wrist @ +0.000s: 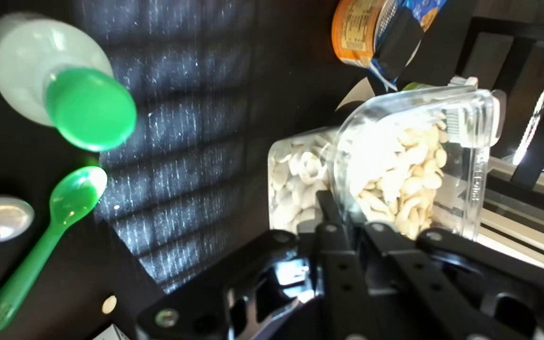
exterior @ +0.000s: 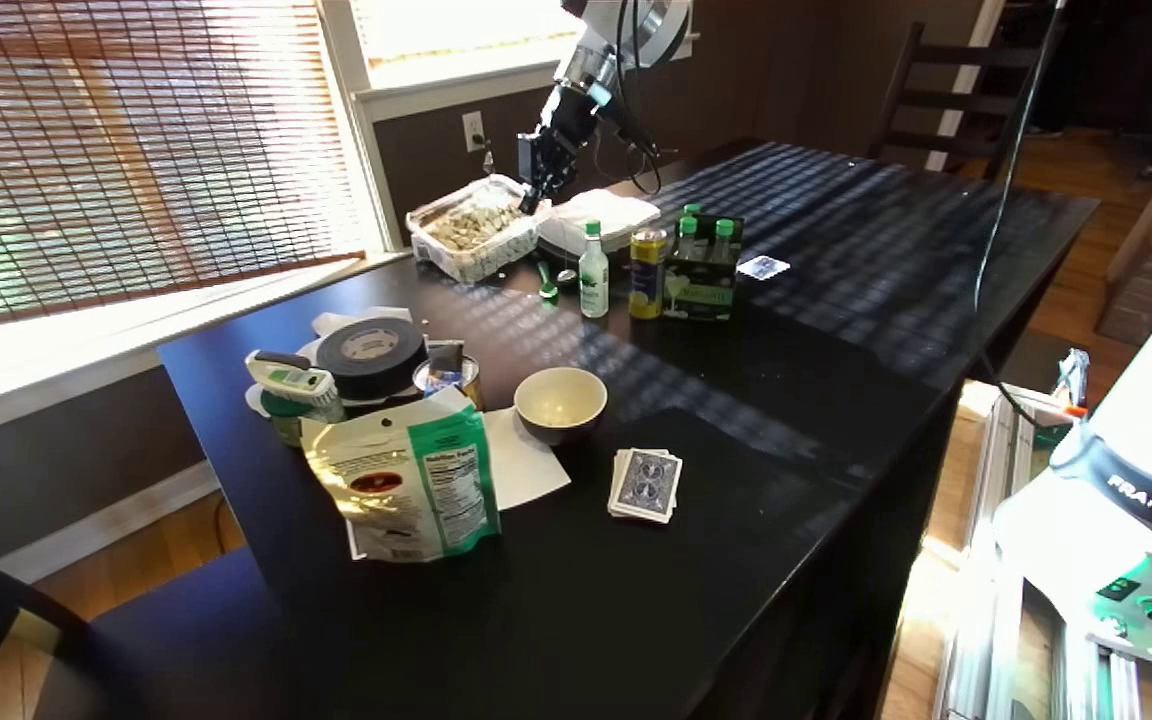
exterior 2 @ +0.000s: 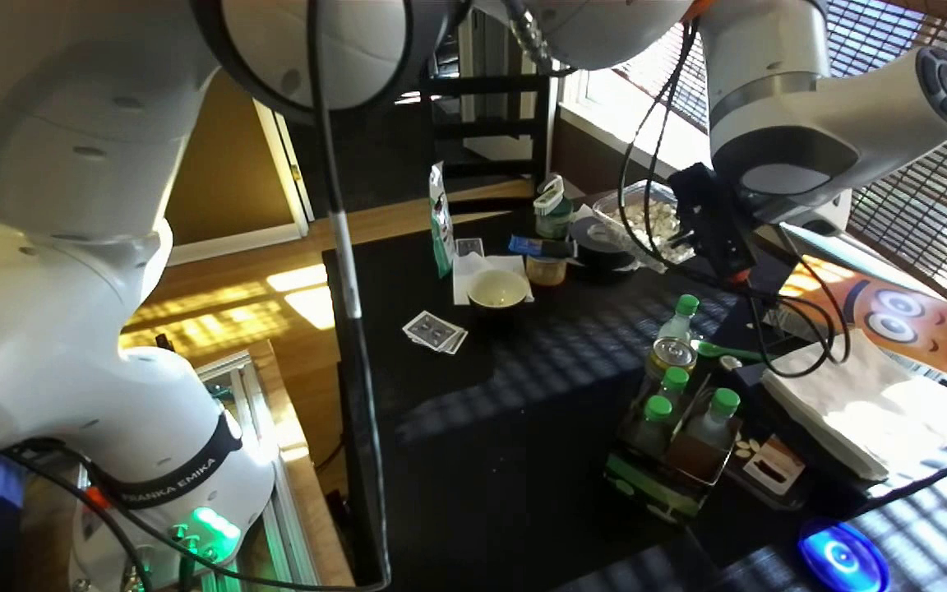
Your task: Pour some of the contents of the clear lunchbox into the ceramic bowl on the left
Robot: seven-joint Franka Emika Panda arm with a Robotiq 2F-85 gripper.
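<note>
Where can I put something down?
The black tabletop looks nearly bare between the stacked blue-backed cards and the black-green cardboard bottle carrier. It's crowded near the round cream-lined ceramic bowl: thick black disc, white-green plastic pouch.

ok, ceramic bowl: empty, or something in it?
Empty: in both exterior views the ceramic bowl stands upright with its pale inside bare.

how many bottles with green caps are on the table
4: a bottle stands beside the yellow-purple can; three bottles sit in the cardboard carrier. No others show.
</note>
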